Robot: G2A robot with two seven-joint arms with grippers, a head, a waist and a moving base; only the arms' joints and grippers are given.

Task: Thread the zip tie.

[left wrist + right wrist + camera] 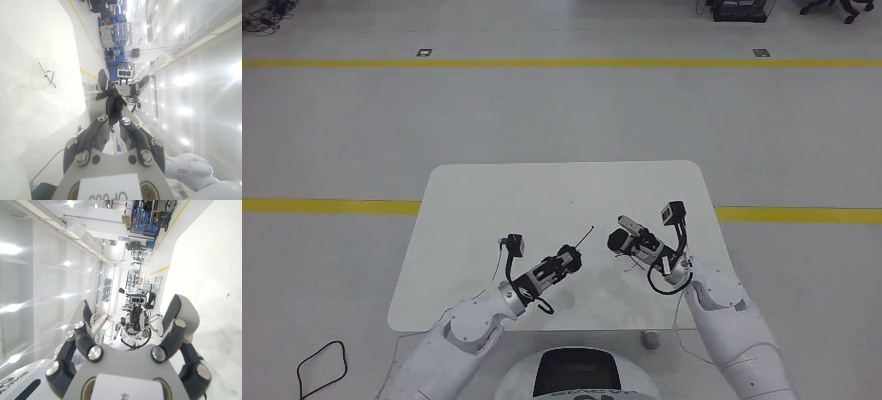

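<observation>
My left gripper (pixel 569 257) hovers over the near middle of the white table (pixel 492 200), shut on a thin black zip tie (pixel 585 237) that sticks out past its tips toward the right arm. In the left wrist view the black fingers (pixel 111 106) are pressed together. My right gripper (pixel 619 236) faces it from a short distance, open and with nothing in it. In the right wrist view its two pads (pixel 173 309) stand wide apart, framing the left gripper (pixel 136 313) farther off.
Several loose black zip ties (pixel 48 76) lie crossed on the table beneath the right arm. The table's far half is bare white surface. A yellow floor line (pixel 332 206) runs behind the table.
</observation>
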